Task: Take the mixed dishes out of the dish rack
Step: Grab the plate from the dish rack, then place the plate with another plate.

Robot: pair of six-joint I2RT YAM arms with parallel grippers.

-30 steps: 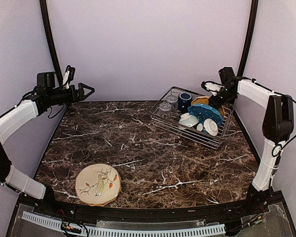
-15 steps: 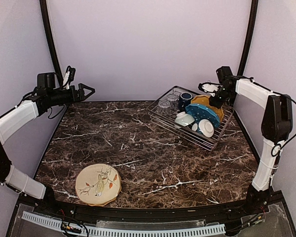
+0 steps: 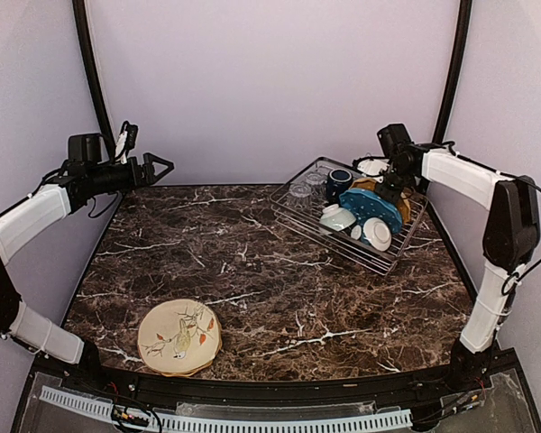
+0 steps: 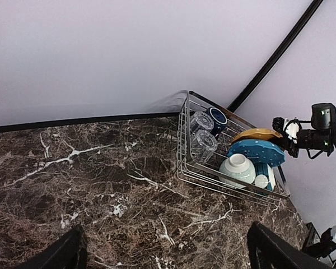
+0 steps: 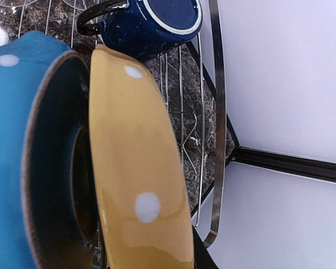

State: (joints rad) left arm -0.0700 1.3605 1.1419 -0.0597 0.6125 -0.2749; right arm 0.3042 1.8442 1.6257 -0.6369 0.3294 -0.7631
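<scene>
The wire dish rack (image 3: 299, 219) stands at the back right. It holds a navy mug (image 3: 337, 183), clear tumblers (image 3: 303, 192), white bowls (image 3: 340, 217), a blue dotted plate (image 3: 371, 206) and a mustard yellow plate (image 3: 370, 184). My right gripper (image 3: 385, 180) is at the yellow plate's far edge. In the right wrist view that plate (image 5: 140, 168) fills the space between my jaws, with one dark finger (image 5: 204, 259) beside it. A cream painted plate (image 3: 179, 336) lies at the front left. My left gripper (image 3: 162, 167) is open and empty, high at the back left.
The rack's rim (image 5: 218, 112) runs close to the right wall and a black corner post (image 3: 451, 81). The left wrist view shows the marble table (image 4: 101, 179) between my open fingers and the rack (image 4: 235, 188).
My right gripper has moved only slightly at the yellow plate. The rack and its dishes have shifted a little to the left. The left arm has not moved.
</scene>
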